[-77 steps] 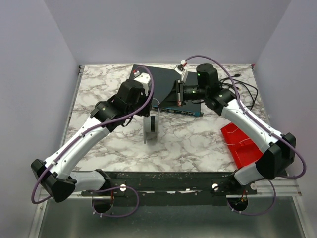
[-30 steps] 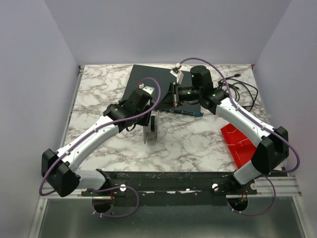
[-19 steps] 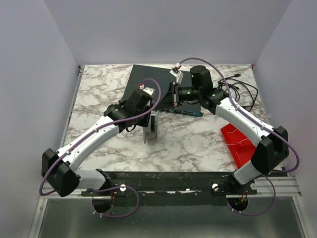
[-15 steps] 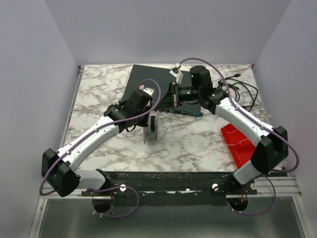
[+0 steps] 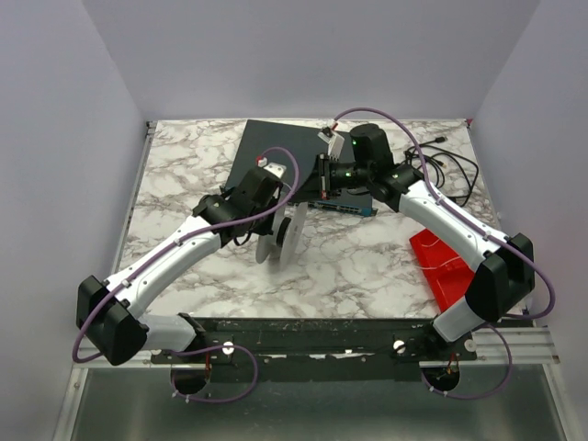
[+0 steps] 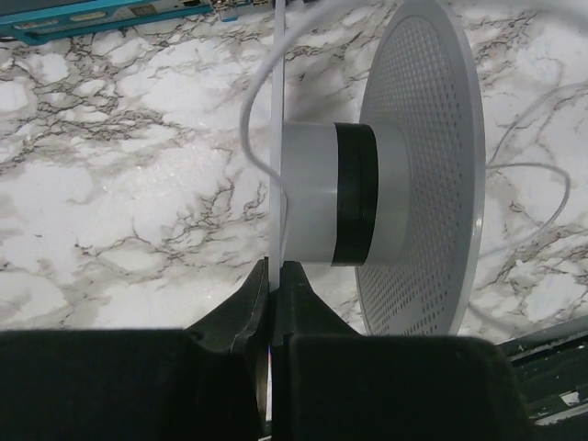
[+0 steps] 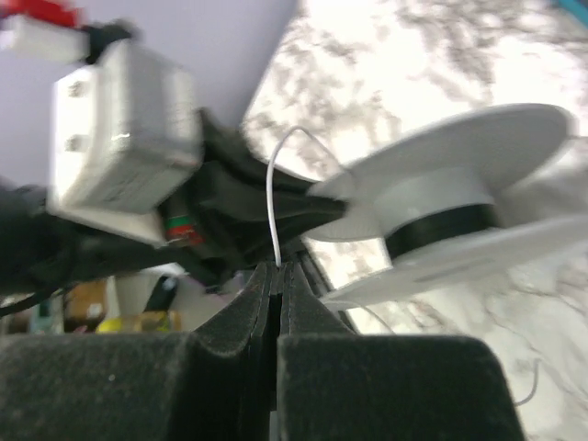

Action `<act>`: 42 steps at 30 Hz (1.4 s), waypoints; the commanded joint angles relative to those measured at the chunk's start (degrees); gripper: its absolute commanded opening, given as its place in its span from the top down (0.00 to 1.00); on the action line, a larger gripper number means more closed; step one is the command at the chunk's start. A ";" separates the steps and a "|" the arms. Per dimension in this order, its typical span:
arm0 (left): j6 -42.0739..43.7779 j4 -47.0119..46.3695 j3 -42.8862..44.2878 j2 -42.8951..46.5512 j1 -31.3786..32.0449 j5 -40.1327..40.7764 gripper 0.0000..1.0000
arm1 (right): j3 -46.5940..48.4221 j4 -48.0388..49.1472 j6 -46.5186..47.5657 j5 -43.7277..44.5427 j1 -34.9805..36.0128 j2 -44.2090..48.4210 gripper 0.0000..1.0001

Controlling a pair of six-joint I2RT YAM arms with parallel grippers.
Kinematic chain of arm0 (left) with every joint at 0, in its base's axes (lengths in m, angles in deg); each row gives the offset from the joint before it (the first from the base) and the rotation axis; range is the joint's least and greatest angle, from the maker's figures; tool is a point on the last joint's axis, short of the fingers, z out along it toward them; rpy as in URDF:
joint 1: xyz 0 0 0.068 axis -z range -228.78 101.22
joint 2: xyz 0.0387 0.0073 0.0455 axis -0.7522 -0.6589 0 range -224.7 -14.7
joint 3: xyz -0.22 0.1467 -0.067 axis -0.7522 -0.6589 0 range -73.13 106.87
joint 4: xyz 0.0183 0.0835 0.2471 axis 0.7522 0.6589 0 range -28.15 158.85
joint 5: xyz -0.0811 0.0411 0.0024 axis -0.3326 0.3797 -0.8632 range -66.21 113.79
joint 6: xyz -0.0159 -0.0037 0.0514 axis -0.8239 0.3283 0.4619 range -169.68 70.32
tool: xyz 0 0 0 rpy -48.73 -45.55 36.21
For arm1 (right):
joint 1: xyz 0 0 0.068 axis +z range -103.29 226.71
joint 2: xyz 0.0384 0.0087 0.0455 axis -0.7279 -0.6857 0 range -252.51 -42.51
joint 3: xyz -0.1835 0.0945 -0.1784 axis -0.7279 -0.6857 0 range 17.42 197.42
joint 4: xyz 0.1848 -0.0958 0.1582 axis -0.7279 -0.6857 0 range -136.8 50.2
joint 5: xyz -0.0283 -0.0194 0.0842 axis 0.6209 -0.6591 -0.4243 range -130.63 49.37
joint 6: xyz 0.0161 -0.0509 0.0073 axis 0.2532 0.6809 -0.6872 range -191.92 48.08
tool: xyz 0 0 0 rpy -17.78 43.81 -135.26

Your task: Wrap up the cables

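The cable is a very thin white wire [image 7: 269, 197]. It rises from my right gripper [image 7: 278, 269], which is shut on it, and it loops beside the spool hub in the left wrist view [image 6: 250, 110]. A white spool [image 5: 280, 239] with a black band on its hub [image 6: 355, 195] and a perforated flange [image 6: 424, 156] stands tilted on the marble table. My left gripper [image 6: 273, 277] is shut on the spool's thin near flange. In the top view my left gripper [image 5: 268, 228] is at the spool and my right gripper [image 5: 322, 175] is just behind it.
A black flat panel [image 5: 274, 152] and a teal-edged board [image 5: 349, 204] lie behind the spool. A red tray [image 5: 447, 268] sits at the right. Thicker black cords [image 5: 457, 171] lie at the back right. More loose white wire [image 6: 544, 188] lies on the table beyond the spool.
The spool has tipped and turned in my left gripper, showing its flange face. Earlier, my left arm drew in to the spool and my right gripper shifted slightly left.
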 commanded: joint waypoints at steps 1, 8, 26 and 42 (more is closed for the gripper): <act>2.33 1.35 2.44 3.67 -0.08 4.26 1.00 | 2.92 -12.00 8.27 21.39 0.36 0.00 0.99; 3.81 4.65 6.27 7.05 -0.06 3.55 1.00 | 3.03 -13.13 10.48 43.30 0.36 -3.35 0.81; 1.44 15.13 26.12 7.56 -0.29 7.82 1.00 | -21.72 11.52 5.16 44.60 -4.89 10.57 0.16; 0.39 17.09 35.85 3.00 -1.41 3.19 1.00 | -48.51 29.53 8.08 35.34 -4.57 27.54 0.10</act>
